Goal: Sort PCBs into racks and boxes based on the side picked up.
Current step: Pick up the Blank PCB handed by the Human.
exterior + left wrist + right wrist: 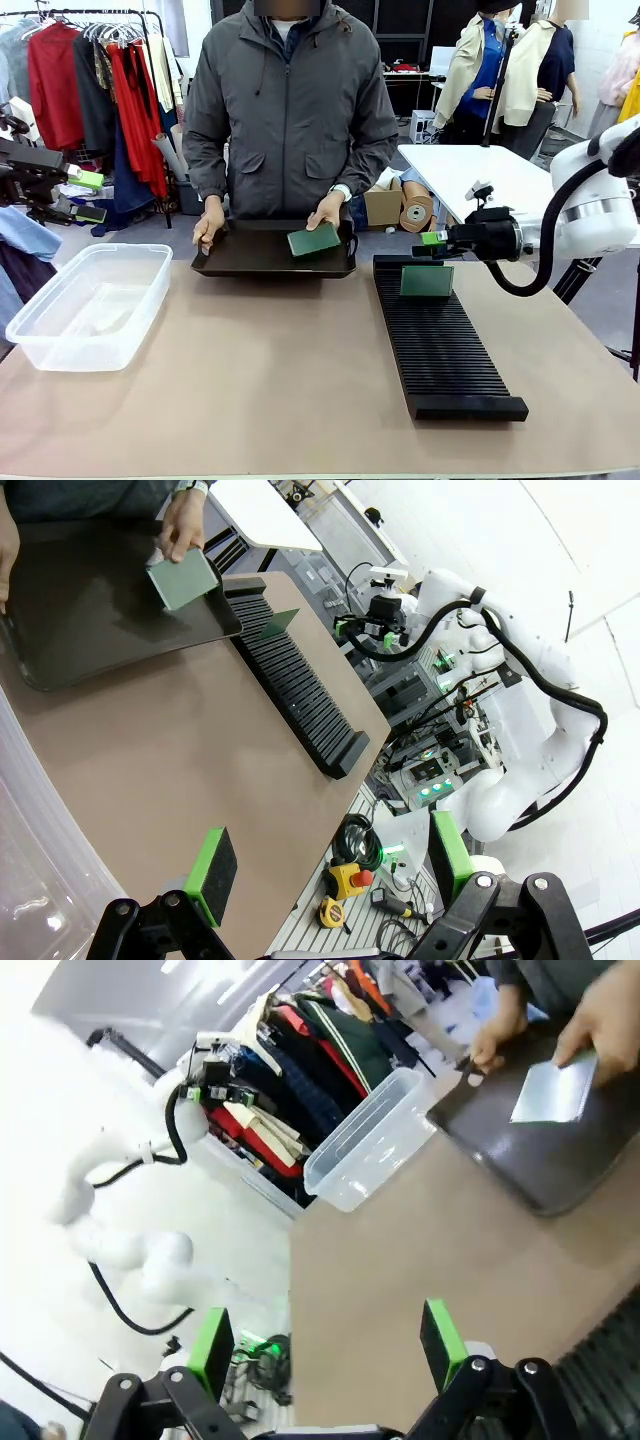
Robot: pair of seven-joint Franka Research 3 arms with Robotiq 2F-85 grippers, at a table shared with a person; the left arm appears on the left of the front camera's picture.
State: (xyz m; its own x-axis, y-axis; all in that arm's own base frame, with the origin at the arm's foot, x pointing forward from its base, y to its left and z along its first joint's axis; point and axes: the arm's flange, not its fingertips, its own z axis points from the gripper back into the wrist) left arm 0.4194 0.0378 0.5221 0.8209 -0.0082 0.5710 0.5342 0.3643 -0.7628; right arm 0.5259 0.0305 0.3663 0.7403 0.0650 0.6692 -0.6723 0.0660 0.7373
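Note:
One green PCB (314, 240) is tilted up over a shallow black tray (250, 262) that a person holds at the far edge, one hand (327, 209) holding the board. Another PCB (427, 281) stands upright in the far end of the long black slotted rack (450, 350). My right gripper (430, 245) hovers open just above and behind that standing board, holding nothing. At the far left, above the clear box (88, 305), my left gripper (88, 196) stays open. In the left wrist view its pads (212, 865) are spread wide. The right wrist view has the held PCB and the box (370, 1140).
A white side table (470, 175), cardboard boxes and clothes rails stand behind the person. The brown tabletop (260, 380) lies bare between box and rack. The left wrist view looks along the rack (295, 685) toward my right arm (480, 610).

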